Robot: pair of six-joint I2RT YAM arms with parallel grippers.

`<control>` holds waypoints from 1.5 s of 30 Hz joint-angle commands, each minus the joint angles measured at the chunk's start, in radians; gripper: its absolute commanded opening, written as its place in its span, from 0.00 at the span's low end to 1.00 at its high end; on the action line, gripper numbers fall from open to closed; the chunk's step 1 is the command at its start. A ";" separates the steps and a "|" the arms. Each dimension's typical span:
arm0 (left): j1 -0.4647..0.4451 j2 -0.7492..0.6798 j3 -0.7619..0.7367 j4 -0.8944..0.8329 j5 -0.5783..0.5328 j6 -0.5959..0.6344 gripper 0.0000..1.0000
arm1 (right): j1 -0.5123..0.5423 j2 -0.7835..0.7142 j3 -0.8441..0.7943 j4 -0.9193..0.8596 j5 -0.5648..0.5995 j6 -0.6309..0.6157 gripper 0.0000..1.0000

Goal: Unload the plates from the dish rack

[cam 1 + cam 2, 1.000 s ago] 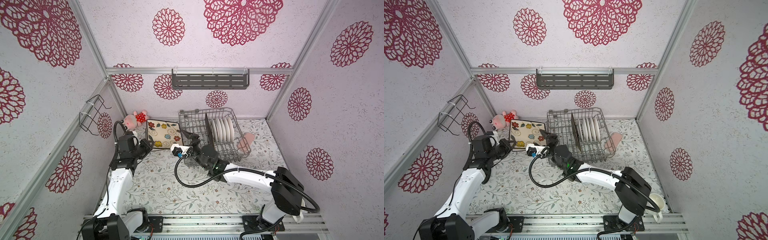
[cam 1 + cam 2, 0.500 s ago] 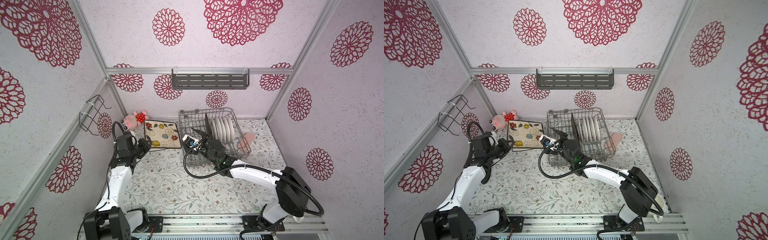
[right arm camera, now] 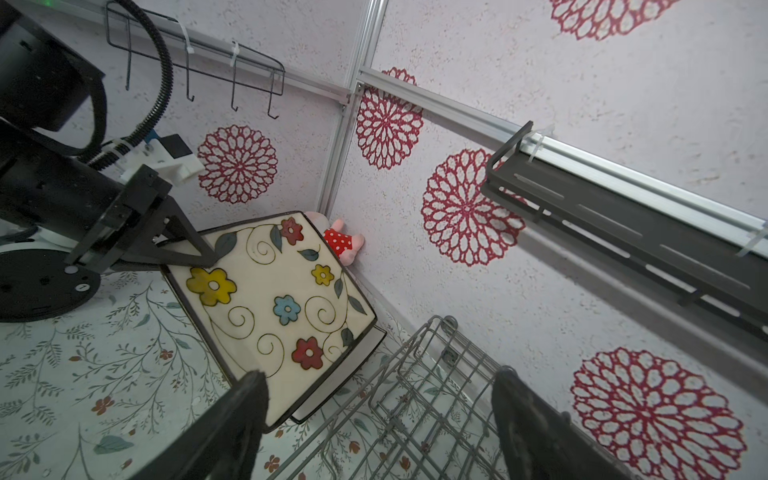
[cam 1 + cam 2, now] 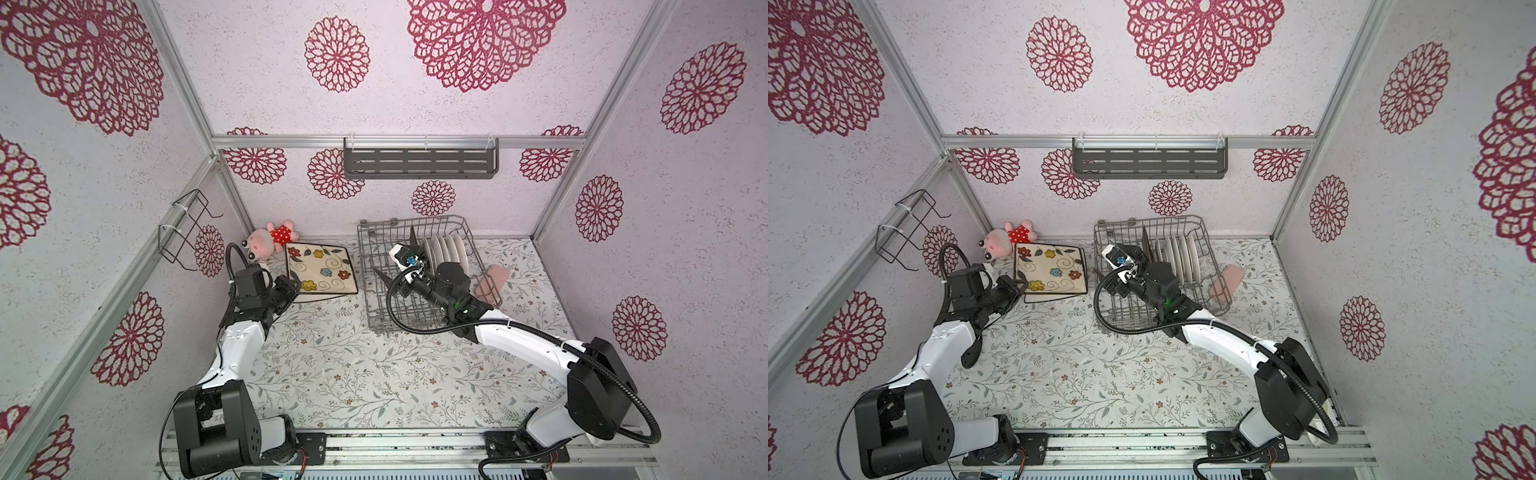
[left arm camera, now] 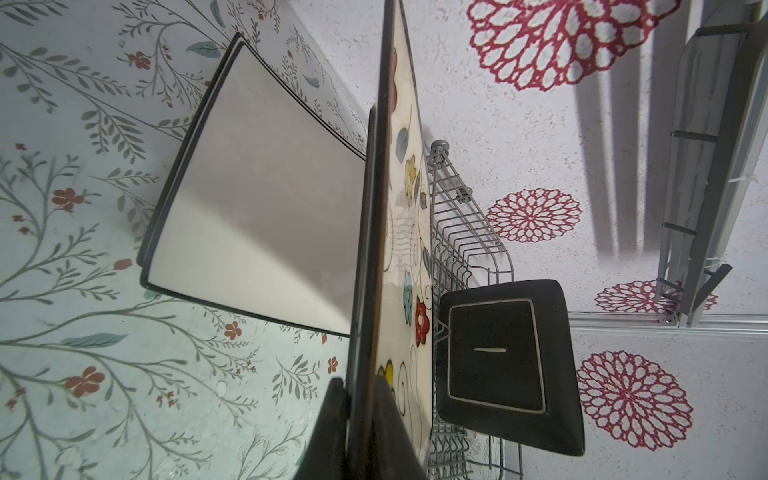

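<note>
one plate out, more in the rack
left fingers (image 3: 178, 245) pinch the rim of the flowered plate (image 4: 322, 274), which tilts over a second square plate (image 5: 257, 216) lying on the bench (image 4: 332, 374) at 11 o'clock. right fingers (image 3: 232, 432) gape wide and empty above the 9 o'clock side of the dish rack (image 4: 376, 299) at 1 o'clock, where round white plates (image 4: 444, 249) and a dark square plate (image 5: 498, 353) stand on edge.

No words, brands or numbers are legible anywhere, neither on the plates (image 4: 442, 249) nor the dish rack (image 4: 374, 291).
</note>
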 commanded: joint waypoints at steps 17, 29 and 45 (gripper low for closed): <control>0.033 0.159 0.125 0.276 0.110 0.002 0.00 | -0.069 0.035 0.067 -0.019 -0.117 0.111 0.88; 0.053 0.241 0.134 0.313 0.123 0.000 0.00 | -0.112 0.079 0.072 -0.020 -0.150 0.137 0.88; 0.059 0.333 0.128 0.395 0.141 -0.030 0.00 | -0.132 0.173 0.129 -0.011 -0.183 0.145 0.89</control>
